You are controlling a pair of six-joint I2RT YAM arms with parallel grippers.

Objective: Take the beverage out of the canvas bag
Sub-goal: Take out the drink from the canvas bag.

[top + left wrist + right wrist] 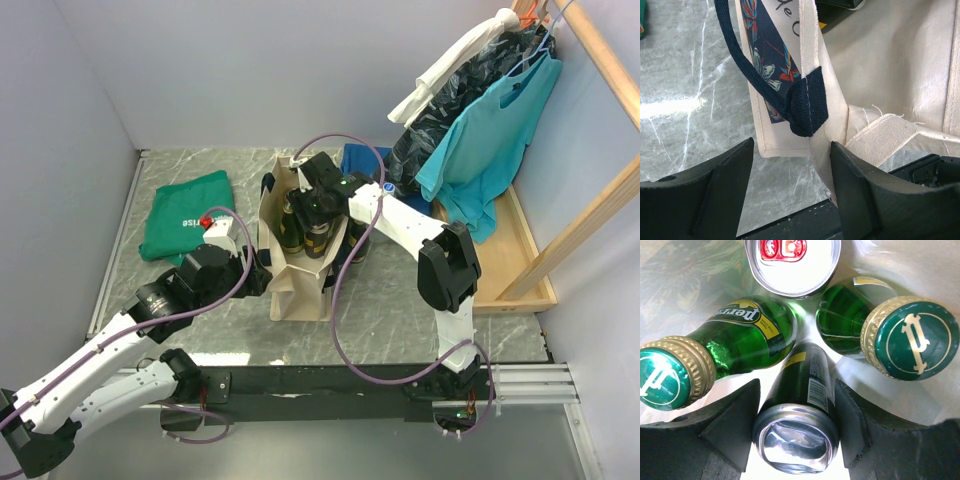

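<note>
Right wrist view: the right gripper (796, 392) is closed on a slim dark can (801, 380) standing inside the canvas bag (300, 292).
Its fingers press the can's two sides just below the rim. Green bottles (742, 335) and a red-tabbed can (790, 267) crowd round it in the bag. The left gripper (791, 146) sits part open astride the bag's left edge, fabric between its jaws but unpinched. On lifting, the can could snag on its neighbours and slip, or the unheld bag could rise and tip.
</note>
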